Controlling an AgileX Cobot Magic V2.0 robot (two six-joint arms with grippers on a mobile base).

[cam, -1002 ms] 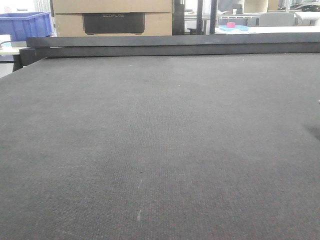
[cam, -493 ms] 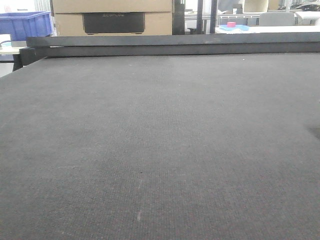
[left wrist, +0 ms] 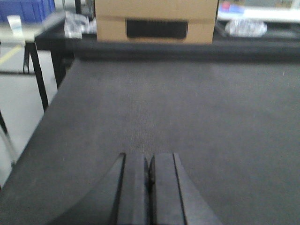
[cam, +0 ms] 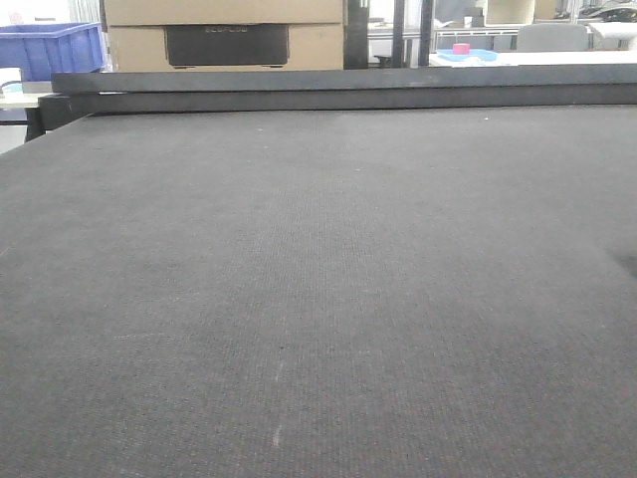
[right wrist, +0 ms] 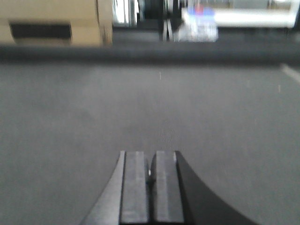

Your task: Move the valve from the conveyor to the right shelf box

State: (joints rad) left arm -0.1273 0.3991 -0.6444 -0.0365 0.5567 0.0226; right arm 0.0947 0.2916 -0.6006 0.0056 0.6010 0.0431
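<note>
The conveyor (cam: 318, 289) is a wide dark grey woven belt that fills most of the front view, with a black rail (cam: 338, 90) along its far edge. No valve shows on it in any view, and the right shelf box is out of view. In the left wrist view my left gripper (left wrist: 149, 161) hovers over the belt (left wrist: 187, 108) near its left edge, jaws pressed together with nothing between them. My right gripper (right wrist: 150, 159) hangs over the belt (right wrist: 211, 112) too, shut and empty. Neither gripper appears in the front view.
A cardboard box with a dark panel (cam: 226, 35) stands behind the far rail. A blue bin (cam: 52, 50) sits at the back left. A table with a small pink object (cam: 460, 49) lies at the back right. The belt's left edge drops to the floor (left wrist: 18, 108).
A dark shadow at the belt's right edge in the front view has shrunk toward the frame edge. Nothing else has moved.
</note>
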